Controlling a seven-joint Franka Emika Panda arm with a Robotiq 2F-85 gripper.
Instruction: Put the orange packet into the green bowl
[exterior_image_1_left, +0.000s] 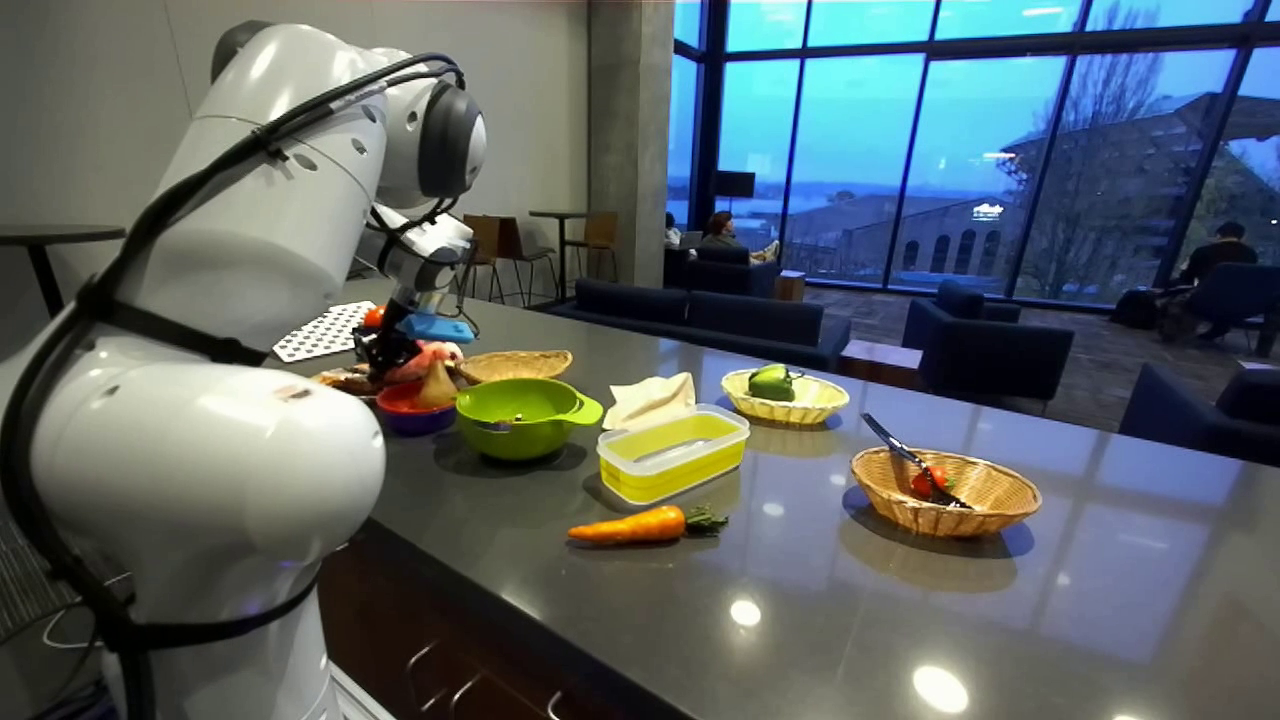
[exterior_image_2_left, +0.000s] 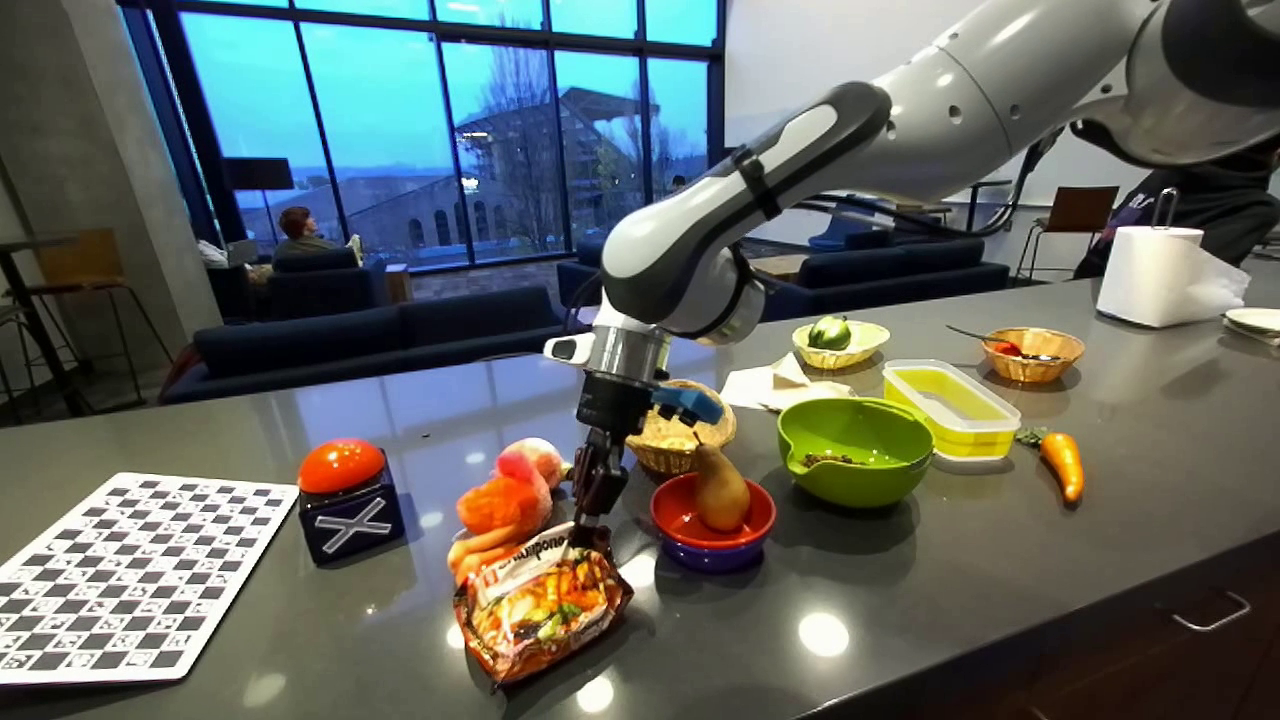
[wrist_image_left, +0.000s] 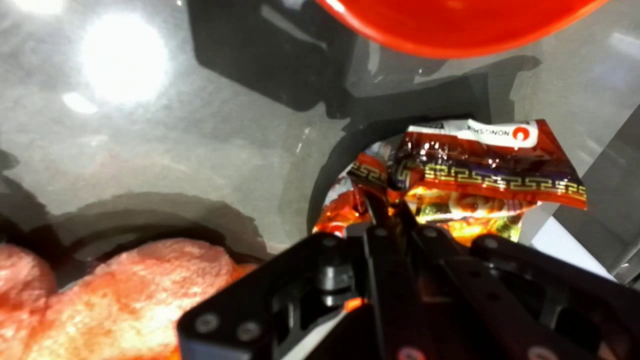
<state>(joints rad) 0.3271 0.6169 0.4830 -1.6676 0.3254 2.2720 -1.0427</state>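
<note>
Orange packet (exterior_image_2_left: 545, 605), resting on table (exterior_image_2_left: 350, 660), pinched at one end in closed hand (wrist_image_left: 392, 207). Just beside: orange-pink object (exterior_image_2_left: 510, 490). Nearby: red bowl (exterior_image_2_left: 690, 530), pear (exterior_image_2_left: 722, 495) inside. Farther off: green bowl (exterior_image_2_left: 860, 485), dark bits (exterior_image_2_left: 830, 460) inside. Beyond, well apart: carrot (exterior_image_2_left: 1063, 465), yellow-green container (exterior_image_2_left: 965, 442).
</note>
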